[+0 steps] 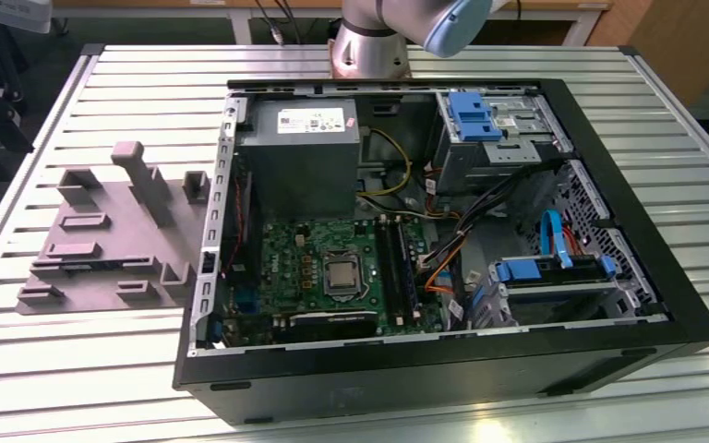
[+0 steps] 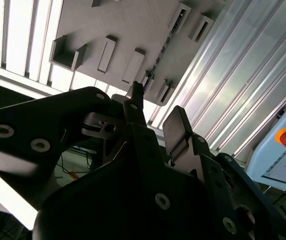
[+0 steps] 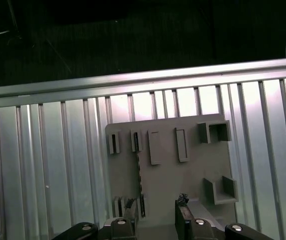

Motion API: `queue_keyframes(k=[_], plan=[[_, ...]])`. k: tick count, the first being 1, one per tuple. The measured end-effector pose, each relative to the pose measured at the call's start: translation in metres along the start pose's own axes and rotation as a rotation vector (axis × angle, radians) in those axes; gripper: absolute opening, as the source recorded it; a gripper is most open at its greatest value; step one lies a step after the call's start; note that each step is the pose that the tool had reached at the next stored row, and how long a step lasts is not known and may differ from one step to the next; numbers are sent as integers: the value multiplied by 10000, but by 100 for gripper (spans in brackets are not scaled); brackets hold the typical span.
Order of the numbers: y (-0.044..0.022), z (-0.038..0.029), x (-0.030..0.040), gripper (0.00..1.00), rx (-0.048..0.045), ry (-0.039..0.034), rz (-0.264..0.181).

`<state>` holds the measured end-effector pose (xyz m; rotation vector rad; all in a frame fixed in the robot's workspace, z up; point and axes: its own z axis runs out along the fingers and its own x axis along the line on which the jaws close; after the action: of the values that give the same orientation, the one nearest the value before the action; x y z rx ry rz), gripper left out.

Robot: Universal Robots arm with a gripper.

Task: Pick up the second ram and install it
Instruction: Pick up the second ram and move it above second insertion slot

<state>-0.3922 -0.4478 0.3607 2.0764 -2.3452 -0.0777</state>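
Overhead light throws white glare across the ribbed silver aluminium tabletop (image 1: 96,369) in all views, leaving the open black computer case (image 1: 453,378) shaded inside and the black gripper (image 2: 155,105) a dark silhouette.

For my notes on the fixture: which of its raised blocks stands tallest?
The slim upright post on the grey fixture; it rises well above the low blocks around it.

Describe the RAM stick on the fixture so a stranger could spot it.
On the slatted metal table, beside the open computer case, lies a mauve-grey fixture plate. The RAM stick stands on edge along it: a thin dark strip, unlike the chunky grey blocks around it.
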Motion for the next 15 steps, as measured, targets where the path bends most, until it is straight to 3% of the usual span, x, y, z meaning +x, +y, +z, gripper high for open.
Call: queue_keyframes(k=[3, 15], plan=[[0, 23, 2, 43, 2, -2, -2], [-11, 240, 23, 43, -3, 8, -114]])
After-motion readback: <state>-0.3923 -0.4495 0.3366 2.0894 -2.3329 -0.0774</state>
